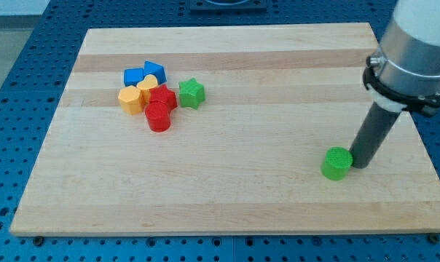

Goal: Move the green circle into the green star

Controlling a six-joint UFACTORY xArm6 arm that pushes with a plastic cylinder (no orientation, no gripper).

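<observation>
**Green circle and my tip meet on the board's right half**

Pale wood fills the scene: a rectangular wooden board (227, 182) lies on a blue perforated table (16, 87), and I stand over its right side. My dark rod slants down from a grey and white housing at the view's top right, and my tip (359, 164) rests on the board just to the right of the green circle (336, 163), touching it or very nearly so; the gap, if any, is too fine to make out. I carry no claw, only this plain rod, so there is nothing to open, close or hold.

The green circle, a short round cylinder, sits low on the board's right half, well apart from every other block. The green star (192, 93) lies far off toward the view's upper left, at the right end of a tight cluster. Just to its left is a red star-like block (162, 97), touching it or nearly so, and below that a red cylinder (159, 118). At the cluster's left sits an orange block (131, 100), with a yellow block (148, 88) wedged between it and the red pieces; its shape is hard to tell. Two blue blocks (135, 76) close the cluster at the view's top, their outlines partly hidden by one another. Open wood lies between the green circle and the green star.
</observation>
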